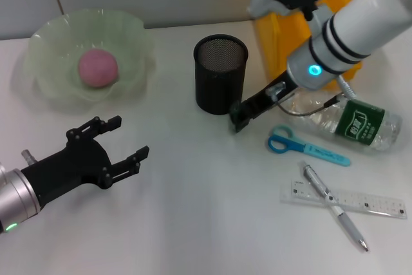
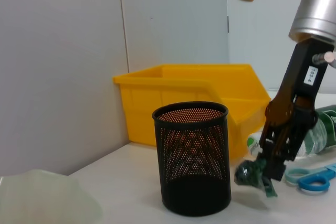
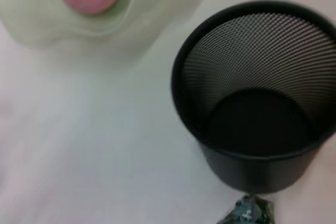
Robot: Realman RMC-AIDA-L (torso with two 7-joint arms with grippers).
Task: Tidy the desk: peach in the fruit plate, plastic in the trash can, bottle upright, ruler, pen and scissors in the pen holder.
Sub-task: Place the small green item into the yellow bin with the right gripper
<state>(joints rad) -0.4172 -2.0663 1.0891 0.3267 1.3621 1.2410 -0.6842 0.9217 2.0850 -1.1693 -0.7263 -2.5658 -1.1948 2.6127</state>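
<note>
bottle (image 1: 360,123) flat, cap toward holder

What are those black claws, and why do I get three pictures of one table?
They belong to a robot with two arms. One picture comes from its head, the others from cameras on its wrists. The left gripper hovers open and empty. The right gripper pinches a crumpled plastic scrap beside the black pen holder. The peach sits in the green plate. A bottle, scissors, pen and ruler lie on the desk, near the yellow trash can.
</note>
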